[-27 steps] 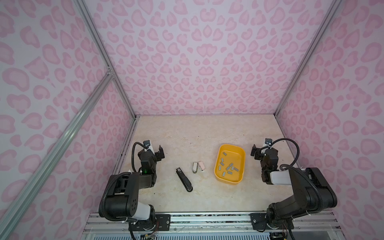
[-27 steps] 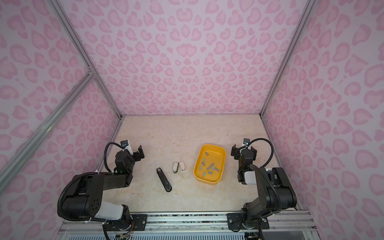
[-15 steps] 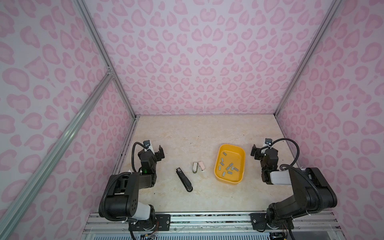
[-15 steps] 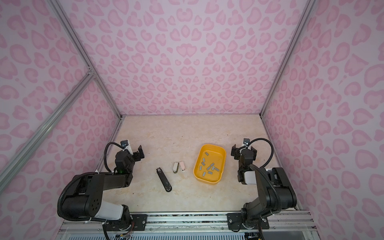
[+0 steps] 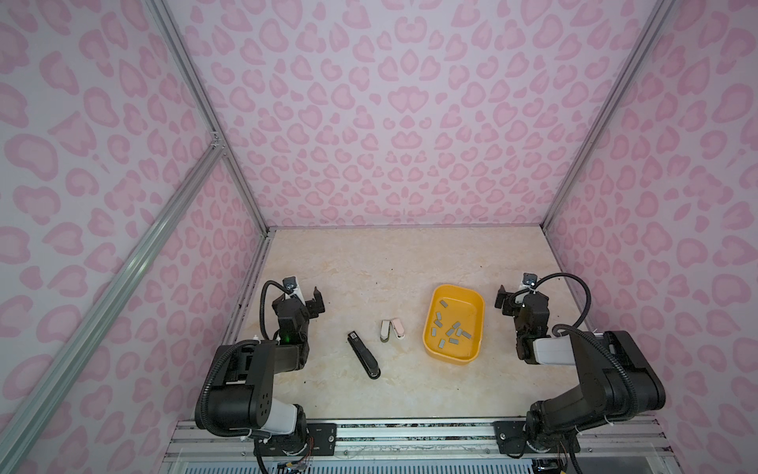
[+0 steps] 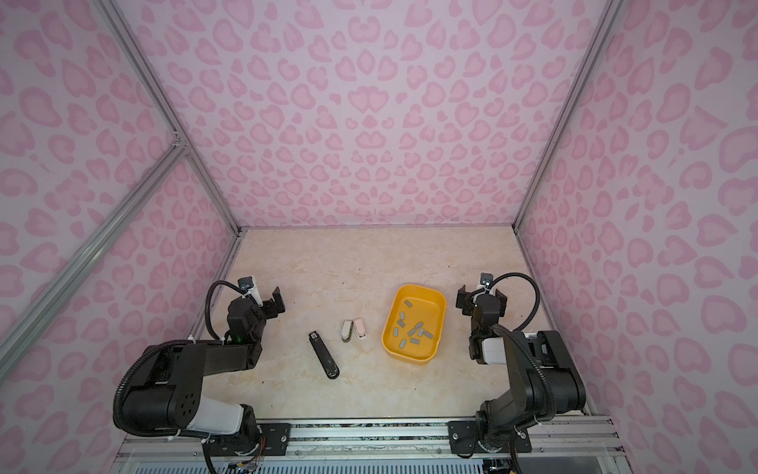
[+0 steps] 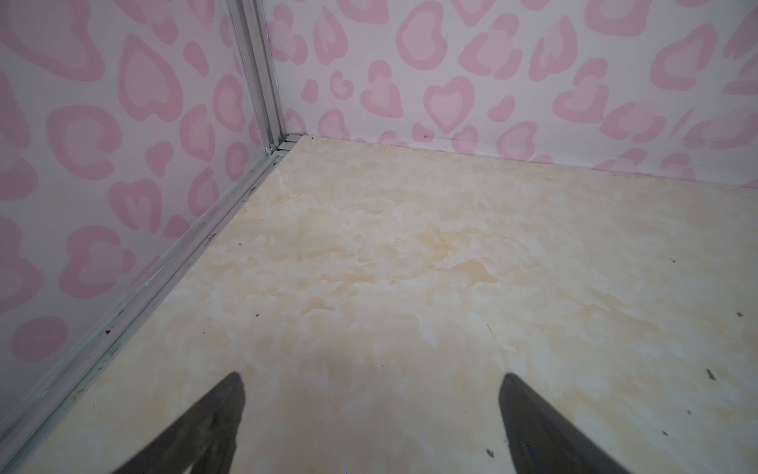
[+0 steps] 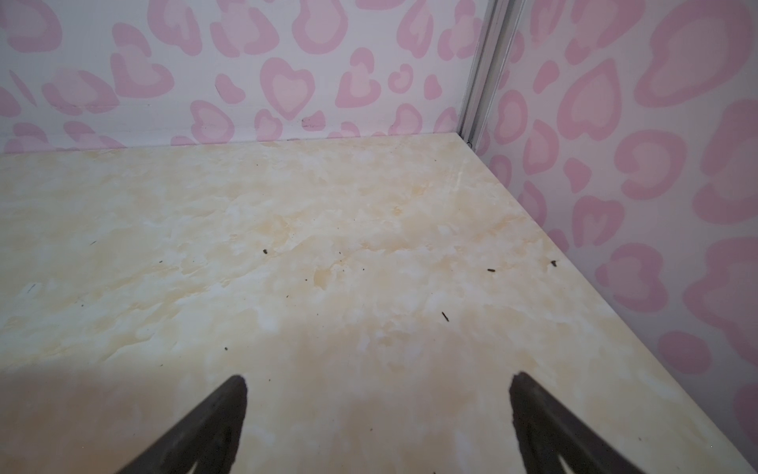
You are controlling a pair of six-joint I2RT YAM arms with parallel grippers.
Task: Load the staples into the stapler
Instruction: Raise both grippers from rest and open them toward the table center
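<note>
**Kid:** What is the biggest thing around you?

**Me:** The pink walls [image 5: 389, 123] with heart spots. They fill the top and both sides of both top views. Under them is my creamy marble table [image 5: 389, 262], in the lower middle.

**Kid:** Where are your claws?

**Me:** In both top views my left claw [image 5: 307, 292] is at the lower left of the table, near the side wall. Its two fingers stand wide apart. In the left wrist view I see the dark tips [image 7: 227, 402] low in the frame, with bare table between them. My right claw [image 5: 516, 296] is at the lower right, just beside the yellow tray [image 5: 463, 305]. Its fingers are wide apart too, and the right wrist view shows bare table between them.

**Kid:** What lies on the table?

**Me:** The yellow tray sits right of the middle. A long black stapler [image 5: 363, 355] lies flat and slanted, left of the middle and lower down. Between those two lie a little white stapler [image 5: 384, 330] and a little pink stapler [image 5: 398, 328], just beside each other.

**Kid:** And the staples?

**Me:** The staples [image 5: 455, 326] are about ten tiny grey strips. They lie scattered on the floor of the yellow tray, apart from both my claws.
</note>
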